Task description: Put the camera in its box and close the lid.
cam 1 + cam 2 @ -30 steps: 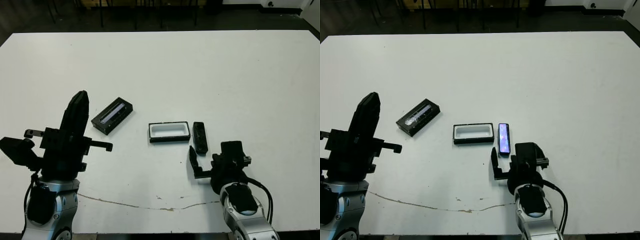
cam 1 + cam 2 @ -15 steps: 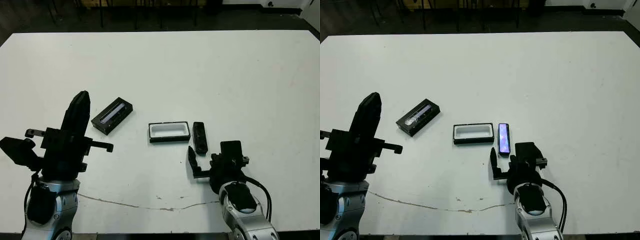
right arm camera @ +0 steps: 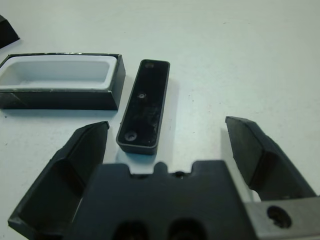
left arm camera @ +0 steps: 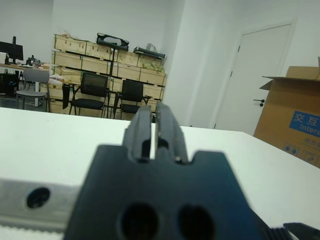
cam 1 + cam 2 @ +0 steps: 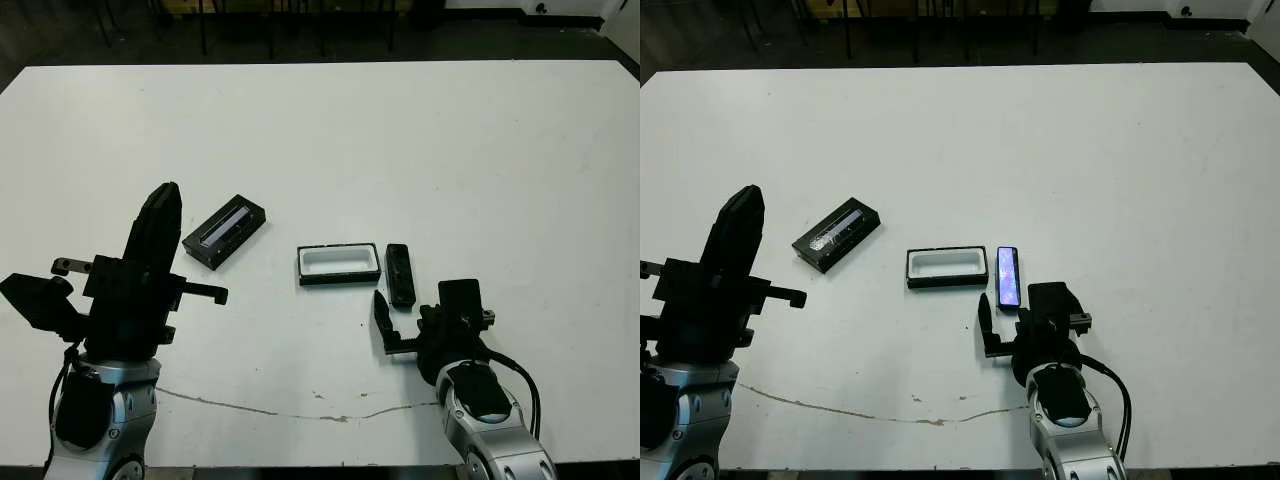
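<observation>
The camera (image 5: 400, 273), a slim black bar, lies on the white table just right of the box (image 5: 339, 279), a shallow black-walled tray with white lining. In the right eye view its glossy top reflects bluish-white. My right gripper (image 5: 418, 302) is open just short of the camera's near end; in the right wrist view the camera (image 3: 145, 105) lies ahead between the spread fingers (image 3: 85, 145), untouched, with the box (image 3: 60, 98) beside it. The lid (image 5: 224, 231), black with a shiny strip, lies apart on the left. My left gripper (image 5: 163, 200) is raised and shut, holding nothing.
A thin brown crack line (image 5: 300, 410) runs along the table near the front edge. Beyond the table, the left wrist view shows chairs (image 4: 95, 92), shelves of crates and a cardboard box (image 4: 300, 120).
My right gripper has crept a little forward and left toward the camera's near end. The left arm, camera, box and lid have not moved.
</observation>
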